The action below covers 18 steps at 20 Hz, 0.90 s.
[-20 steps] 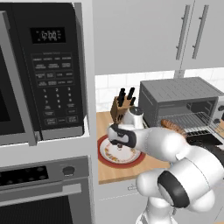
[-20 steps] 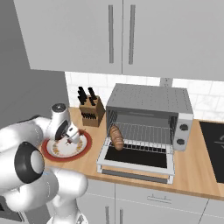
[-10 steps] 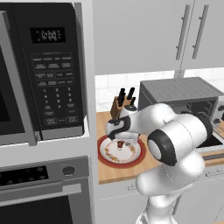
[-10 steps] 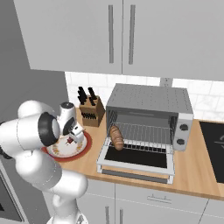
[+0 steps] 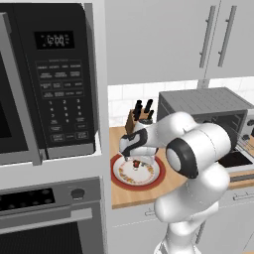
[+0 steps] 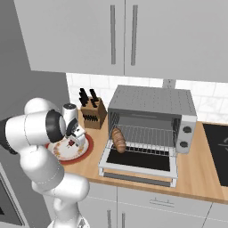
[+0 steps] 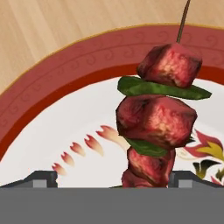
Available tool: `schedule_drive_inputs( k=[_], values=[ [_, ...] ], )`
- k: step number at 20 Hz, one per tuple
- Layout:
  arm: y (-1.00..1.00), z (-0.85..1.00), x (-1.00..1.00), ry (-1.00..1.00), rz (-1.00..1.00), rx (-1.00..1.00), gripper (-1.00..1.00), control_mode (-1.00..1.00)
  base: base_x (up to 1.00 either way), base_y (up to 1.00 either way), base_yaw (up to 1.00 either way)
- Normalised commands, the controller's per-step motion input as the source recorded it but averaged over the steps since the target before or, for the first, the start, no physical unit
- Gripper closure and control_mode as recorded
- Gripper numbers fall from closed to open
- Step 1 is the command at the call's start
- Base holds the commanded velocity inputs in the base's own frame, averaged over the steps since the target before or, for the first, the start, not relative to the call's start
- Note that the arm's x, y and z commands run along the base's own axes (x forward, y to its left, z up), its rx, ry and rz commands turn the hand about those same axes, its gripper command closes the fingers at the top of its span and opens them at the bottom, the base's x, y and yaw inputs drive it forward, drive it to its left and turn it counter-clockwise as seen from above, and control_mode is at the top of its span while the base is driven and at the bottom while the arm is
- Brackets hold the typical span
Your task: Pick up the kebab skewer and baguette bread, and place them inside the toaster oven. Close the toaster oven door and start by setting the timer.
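Plate (image 5: 149, 178), white centre with red rim and orange flame-like marks, on wooden counter (image 5: 126, 196), just in front of the knife block (image 5: 133, 118). Black-handled knives upright in block. Black microwave (image 5: 47, 82) set high at left, keypad and display lit; steel wall oven (image 5: 47, 218) below it. White wall cabinets (image 6: 120, 35) overhead, bar handles. White tile backsplash (image 6: 78, 82). Dark cooktop (image 6: 218, 151) at far right.

Even bright rendered light, soft faint shadows, no glare, sharp close-up, slightly coarse base views
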Motion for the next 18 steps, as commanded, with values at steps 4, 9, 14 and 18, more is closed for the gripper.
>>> schedule_drive_inputs(
  k=[4,9,14,18],
  values=[
    [0.01,-0.21,0.00,0.00,0.00,0.00,-1.00,-1.00,0.00,0.00,0.00],
    [0.01,-0.22,-0.06,0.00,-0.01,0.00,1.00,-1.00,0.00,0.00,0.00],
    [0.00,-0.15,-0.31,0.00,0.00,0.00,1.00,-1.00,0.00,0.00,0.00],
    [-0.03,0.01,-0.25,0.00,0.00,0.00,1.00,-1.00,0.00,0.00,0.00]
  ],
)
